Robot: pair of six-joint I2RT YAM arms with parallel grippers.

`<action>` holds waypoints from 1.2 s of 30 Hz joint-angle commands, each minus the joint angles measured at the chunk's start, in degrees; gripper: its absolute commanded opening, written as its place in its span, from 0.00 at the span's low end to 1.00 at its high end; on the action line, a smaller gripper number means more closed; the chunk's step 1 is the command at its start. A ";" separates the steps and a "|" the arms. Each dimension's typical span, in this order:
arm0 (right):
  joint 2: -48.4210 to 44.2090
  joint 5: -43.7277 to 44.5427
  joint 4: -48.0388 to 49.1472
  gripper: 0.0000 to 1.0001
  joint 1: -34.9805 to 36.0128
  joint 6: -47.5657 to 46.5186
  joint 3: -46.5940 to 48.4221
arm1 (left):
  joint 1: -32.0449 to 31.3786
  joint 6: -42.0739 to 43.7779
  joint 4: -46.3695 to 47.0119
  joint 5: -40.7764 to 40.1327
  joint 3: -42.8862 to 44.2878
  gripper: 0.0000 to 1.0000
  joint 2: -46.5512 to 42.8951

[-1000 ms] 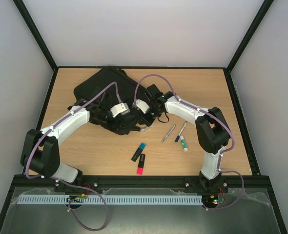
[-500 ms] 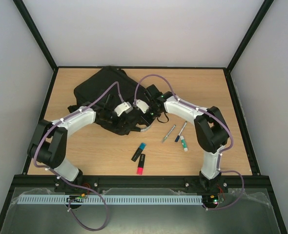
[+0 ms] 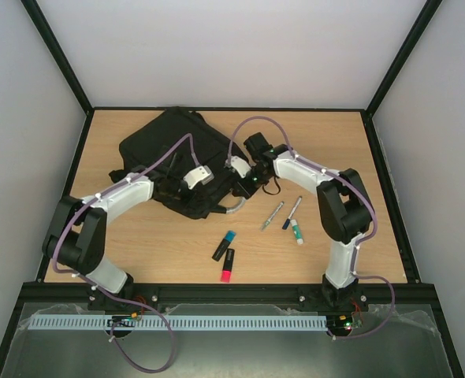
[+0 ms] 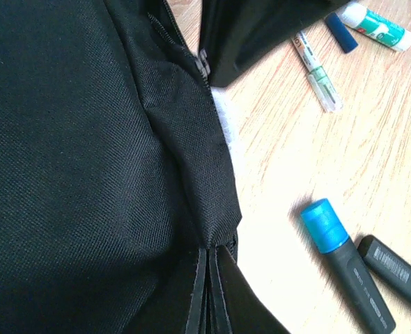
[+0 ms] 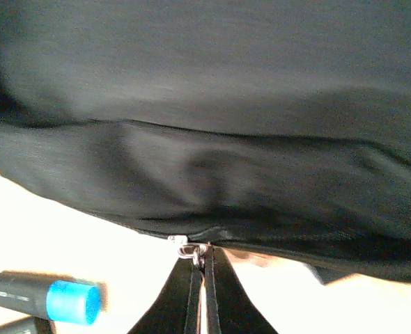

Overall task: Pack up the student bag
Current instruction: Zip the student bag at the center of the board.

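The student bag [image 3: 165,150], a large black backpack, lies at the back left of the table. My left gripper [image 3: 211,203] is at the bag's near right corner. In the left wrist view it [image 4: 216,256] is shut on a fold of the bag's black fabric [image 4: 191,139], just below the zip line. My right gripper [image 3: 241,186] is at the bag's right edge. In the right wrist view it [image 5: 203,256] is shut on the small metal zipper pull [image 5: 191,250] under the bag's edge [image 5: 205,174].
On the wood near the bag lie a blue-capped highlighter [image 3: 225,245], a pink-capped highlighter [image 3: 228,264], two pens [image 3: 272,215] [image 3: 292,212] and a green-and-white glue stick. The bag's grey handle [image 3: 232,209] sticks out at its right corner. Black frame posts and walls border the table.
My left arm shifted slightly right at the bag's corner and its jaws are closed on the fabric. The right gripper shifted slightly right along the bag's edge, still shut.
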 commanded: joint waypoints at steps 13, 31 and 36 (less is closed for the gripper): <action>6.41 5.56 -1.80 0.01 -7.54 -4.89 4.71 | 2.20 18.51 -17.57 -7.73 -5.87 0.02 -13.32; 1.65 -2.50 -2.64 0.01 5.62 -1.78 4.80 | 20.37 26.83 -23.65 -11.25 3.93 0.32 -7.66; 3.54 -3.31 -1.79 0.01 7.02 0.77 6.53 | 19.84 32.47 -26.27 -1.27 5.19 0.57 -11.65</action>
